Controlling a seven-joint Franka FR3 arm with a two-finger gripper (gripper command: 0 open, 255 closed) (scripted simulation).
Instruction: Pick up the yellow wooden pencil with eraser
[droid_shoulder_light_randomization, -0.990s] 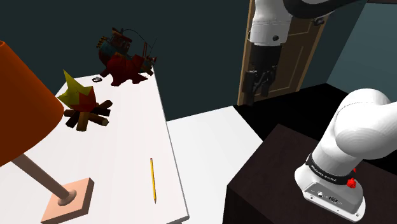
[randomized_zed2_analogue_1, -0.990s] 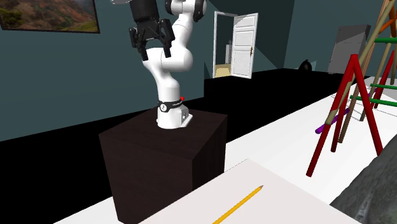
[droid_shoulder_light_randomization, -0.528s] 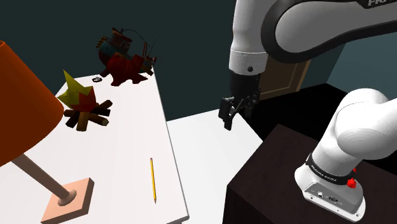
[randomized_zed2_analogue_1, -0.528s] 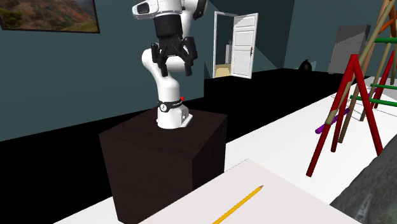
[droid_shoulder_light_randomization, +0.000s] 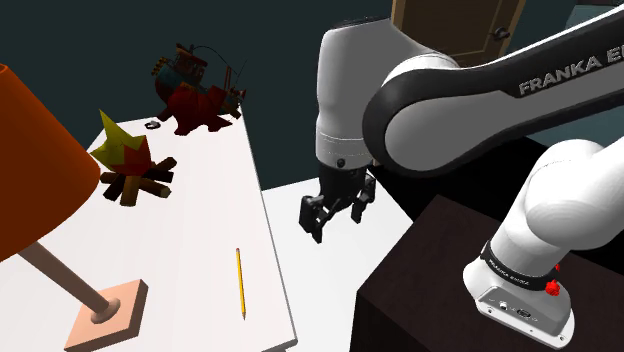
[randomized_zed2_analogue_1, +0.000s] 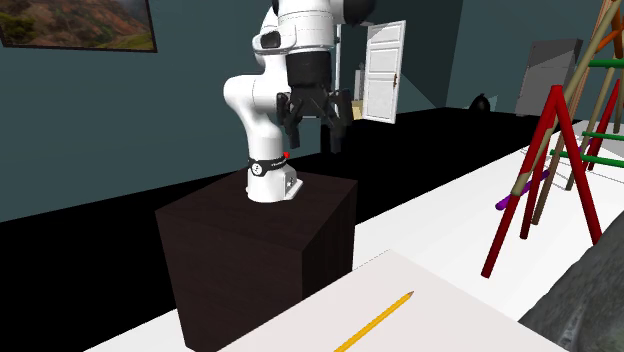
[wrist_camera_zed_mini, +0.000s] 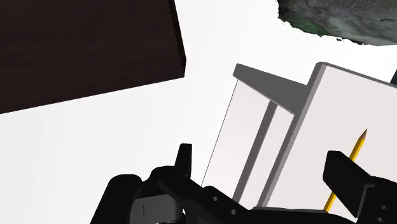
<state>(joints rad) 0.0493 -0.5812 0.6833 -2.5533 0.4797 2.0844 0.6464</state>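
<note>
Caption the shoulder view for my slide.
Open gripper hovers off the white table edge, apart from the yellow pencil lying flat near the lamp base.

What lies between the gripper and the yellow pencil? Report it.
Nothing stands between them: in the shoulder view, only bare white tabletop and its edge separate the gripper from the pencil.

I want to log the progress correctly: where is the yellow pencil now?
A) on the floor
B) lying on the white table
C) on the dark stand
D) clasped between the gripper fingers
B: the yellow pencil lies flat on the white table, while the open gripper hangs apart from it, beside the table's edge.
</note>
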